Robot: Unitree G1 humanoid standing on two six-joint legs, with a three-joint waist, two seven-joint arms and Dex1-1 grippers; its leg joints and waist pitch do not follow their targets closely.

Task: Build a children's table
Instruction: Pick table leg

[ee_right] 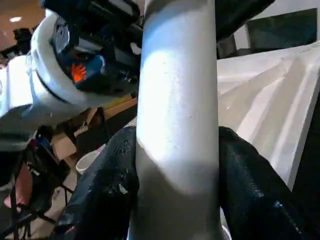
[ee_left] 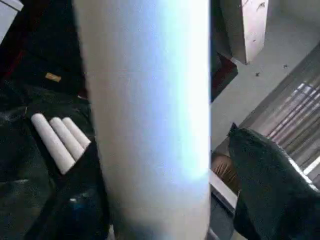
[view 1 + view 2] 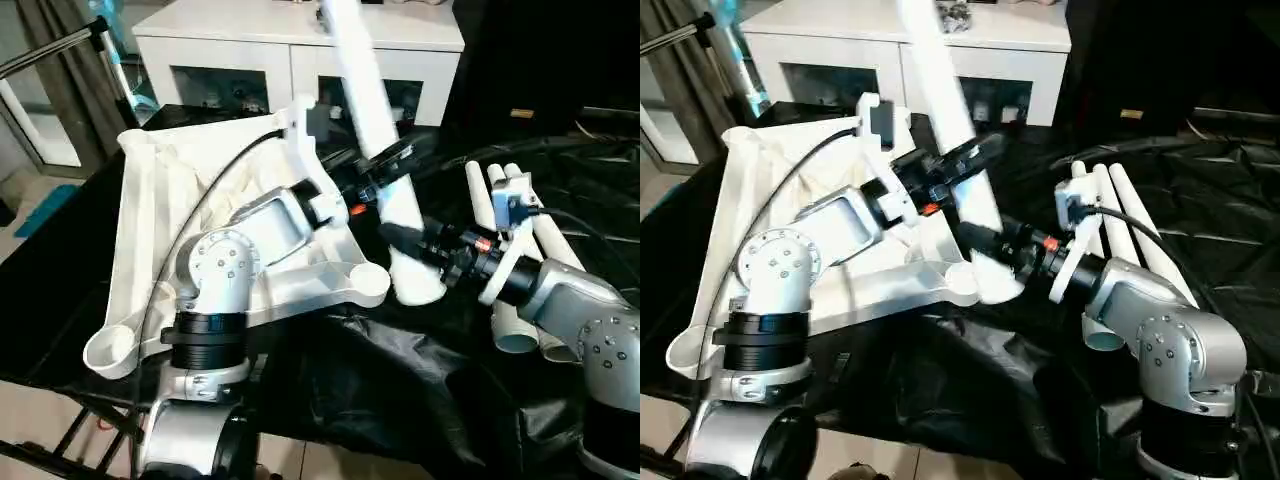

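The tabletop [image 3: 200, 230] lies tilted, ribbed side up, on the black-draped worktop [image 3: 400, 400], taking up the left and centre of the head views, with one rounded corner socket [image 3: 365, 283] toward the middle of the frame and another [image 3: 112, 352] at the lower left. Behind it, along the top of the frame, stands a white cabinet [image 3: 300, 45].

One leg [image 3: 375, 120] slants from the top centre down to the middle, its wide open end just beside the central socket. Both arms are on it. The left gripper [image 3: 385, 165] is around it higher up, though I cannot tell whether its fingers press on it or stand loose. The right gripper [image 1: 177, 165] is clenched on the leg near its lower end, a black finger [image 1: 110, 190] on either side in the right wrist view.

Three spare legs [image 3: 520, 250] lie side by side on the worktop at the right, well apart from the tabletop.

This looks like the fitting of a first leg: no socket carries one yet. The next move, I judge, calls for bringing the wide end squarely over the central socket, setting the leg upright to the tabletop, then pushing it down. With the tabletop resting tilted, it may slide under the push.
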